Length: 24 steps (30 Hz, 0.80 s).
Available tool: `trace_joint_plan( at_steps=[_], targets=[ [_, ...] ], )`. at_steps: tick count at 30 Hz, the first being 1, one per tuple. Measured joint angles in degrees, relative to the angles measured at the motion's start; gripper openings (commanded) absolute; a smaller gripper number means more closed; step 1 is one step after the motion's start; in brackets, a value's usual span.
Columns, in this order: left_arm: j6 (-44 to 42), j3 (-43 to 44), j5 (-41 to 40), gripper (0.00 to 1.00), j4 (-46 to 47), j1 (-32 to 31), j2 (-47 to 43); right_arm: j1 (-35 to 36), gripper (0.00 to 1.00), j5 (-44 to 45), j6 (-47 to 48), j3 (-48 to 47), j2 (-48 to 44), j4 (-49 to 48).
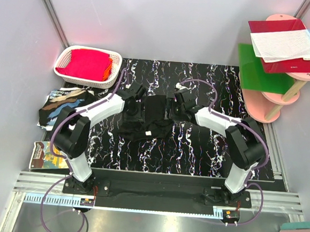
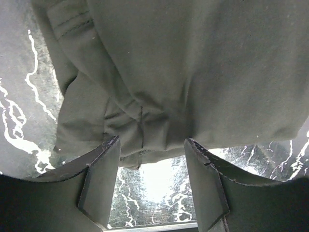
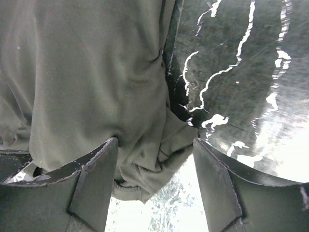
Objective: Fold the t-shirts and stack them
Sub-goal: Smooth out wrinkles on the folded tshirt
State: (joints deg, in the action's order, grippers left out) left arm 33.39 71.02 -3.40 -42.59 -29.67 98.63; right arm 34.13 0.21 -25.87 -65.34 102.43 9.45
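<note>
Nearest the arm bases it's just marble-look mat (image 1: 195, 151), then the black t-shirt (image 1: 149, 118) bunched mid-mat, with the arms covering its outer edges. The left gripper (image 2: 152, 141) and right gripper (image 3: 154, 140) both have jaws apart, cloth bulging between the fingers, nothing pinched. A printed t-shirt (image 1: 59, 106) hangs off the mat's left edge. Further back there's a white basket (image 1: 114, 75) of red cloth (image 1: 86, 63), and a pink shelf (image 1: 263, 106) far right

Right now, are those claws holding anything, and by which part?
Nothing is held. The left gripper and right gripper stand open at the t-shirt, its bunched edges loose between their jaws.
</note>
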Motion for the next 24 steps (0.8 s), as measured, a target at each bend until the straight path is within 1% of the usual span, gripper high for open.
trace_joint_plan(
  at_steps=[2, 3, 5, 6, 7, 8, 9, 11, 13, 14, 15, 20, 21, 22, 23, 24],
  targets=[
    [0.17, 0.17, 0.42, 0.56, 0.5, 0.0, 0.66, 0.0, 0.7, -0.96, -0.28, 0.0, 1.14, -0.74],
    [0.31, 0.26, 0.63, 0.52, 0.83, 0.0, 1.22, 0.0, 0.7, -1.36, -0.44, 0.0, 1.68, -1.01],
    [0.7, 0.33, 1.07, 0.4, 1.38, 0.0, 2.19, 0.0, 0.66, -2.21, -0.74, 0.0, 2.67, -1.25],
    [1.03, 0.35, 1.33, 0.33, 1.66, -0.02, 2.64, 0.0, 0.64, -2.56, -0.87, 0.0, 3.02, -1.29],
    [1.09, 0.48, 1.55, 0.13, 2.01, -0.07, 3.32, 0.0, 0.61, -2.99, -1.03, 0.0, 3.39, -1.44],
    [1.31, 0.61, 1.73, 0.04, 2.21, -0.09, 3.91, 0.0, 0.39, -3.41, -1.22, 0.0, 3.67, -1.64],
    [1.14, 0.79, 2.08, 0.0, 2.43, -0.13, 4.44, 0.0, 0.29, -3.96, -1.51, 0.0, 3.93, -1.92],
    [1.42, 1.07, 2.67, 0.0, 2.73, -0.24, 5.31, 0.0, 0.08, -4.79, -1.81, 0.0, 4.15, -2.67],
    [1.57, 1.16, 2.91, 0.0, 2.91, -0.35, 5.51, 0.0, 0.06, -5.62, -2.38, 0.0, 4.24, -3.17],
    [1.6, 1.16, 2.95, 0.0, 2.91, -0.42, 5.49, 0.0, 0.02, -5.9, -2.6, 0.0, 4.24, -3.37],
    [1.57, 1.16, 2.97, 0.0, 2.99, -0.42, 5.46, 0.0, 0.0, -5.97, -2.73, 0.0, 4.24, -3.56],
    [1.57, 1.16, 2.58, 0.0, 3.06, -0.46, 4.92, 0.0, 0.0, -5.9, -2.91, 0.37, 4.24, -4.2],
    [1.57, 1.16, 2.38, 0.0, 3.02, -0.44, 4.5, 0.0, 0.08, -5.9, -2.93, 0.5, 4.24, -4.26],
    [1.55, 1.16, 2.19, 0.0, 2.95, -0.44, 3.98, 0.0, 0.19, -5.9, -2.93, 0.61, 4.24, -4.33],
    [1.55, 1.16, 2.03, 0.0, 2.84, -0.46, 3.34, 0.0, 0.36, -5.9, -3.02, 0.63, 4.24, -4.37],
    [1.55, 1.16, 1.86, 0.0, 2.73, -0.44, 2.82, 0.0, 0.49, -5.9, -3.08, 0.66, 4.24, -4.39]
  ],
)
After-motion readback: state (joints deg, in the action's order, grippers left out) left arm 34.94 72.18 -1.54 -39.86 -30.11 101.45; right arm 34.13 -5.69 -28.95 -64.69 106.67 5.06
